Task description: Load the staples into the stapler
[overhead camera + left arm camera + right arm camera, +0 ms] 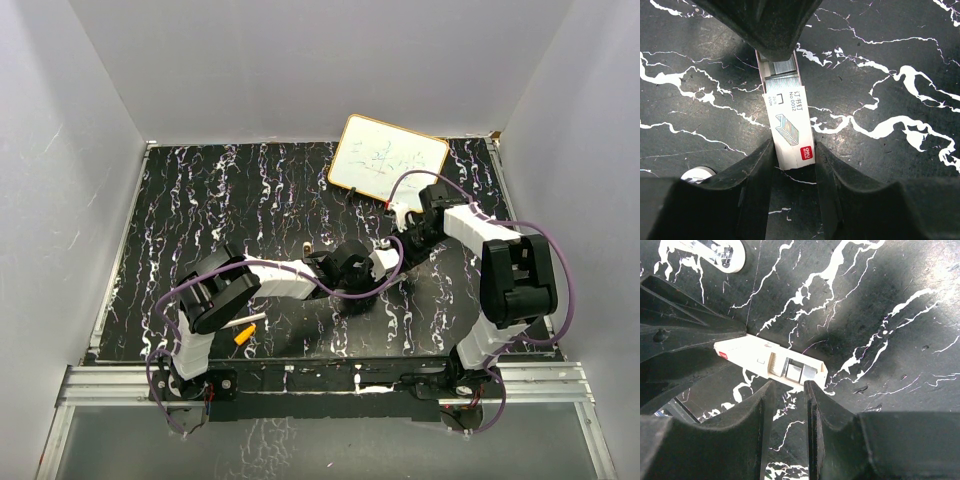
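- The bench (pixel 200 200) is black with white veins and walled on three sides; its left and back-left parts lie bare.
- A whiteboard (pixel 385 158) lies at the back right, near the right arm.
- The left claw (pixel 793 145) is closed on the sides of a staple box (pixel 790 120) mid-bench.
- The right claw (pixel 788 386) is part-way open with its tips at the box's slid-out tray, gripping nothing. It hides the tray's far end.
- The stapler (pixel 715 255) lies on the bench beyond the box, apart from it and cut off by the frame edge.
- The staples (pixel 782 67) sit in the tray.
- An orange piece (pixel 243 335) and a white stick (pixel 255 318) lie near the front edge, partly under the left arm.
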You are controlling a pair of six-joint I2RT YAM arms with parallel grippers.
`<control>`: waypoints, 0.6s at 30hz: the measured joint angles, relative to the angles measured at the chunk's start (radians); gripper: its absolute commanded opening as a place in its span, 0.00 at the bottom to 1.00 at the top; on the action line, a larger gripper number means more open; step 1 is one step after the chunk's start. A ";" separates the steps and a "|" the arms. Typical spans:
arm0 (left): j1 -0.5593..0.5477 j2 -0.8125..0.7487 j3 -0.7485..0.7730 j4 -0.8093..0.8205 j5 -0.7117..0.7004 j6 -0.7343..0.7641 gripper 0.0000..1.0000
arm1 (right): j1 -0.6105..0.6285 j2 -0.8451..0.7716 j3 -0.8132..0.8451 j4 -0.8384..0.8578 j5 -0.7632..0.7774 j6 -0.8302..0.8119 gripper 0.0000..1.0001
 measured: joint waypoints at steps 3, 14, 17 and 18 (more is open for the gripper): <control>0.000 0.000 0.000 0.000 0.000 0.000 0.36 | 0.002 0.010 -0.002 0.010 0.007 0.003 0.32; 0.000 0.000 0.000 0.000 -0.003 0.000 0.36 | 0.004 0.014 -0.019 0.044 0.051 0.018 0.30; 0.000 0.000 0.000 0.000 -0.003 0.000 0.36 | 0.006 0.014 -0.034 0.060 0.068 0.020 0.28; 0.000 0.000 0.000 0.000 -0.003 0.000 0.36 | 0.008 0.014 -0.038 0.061 0.073 0.021 0.28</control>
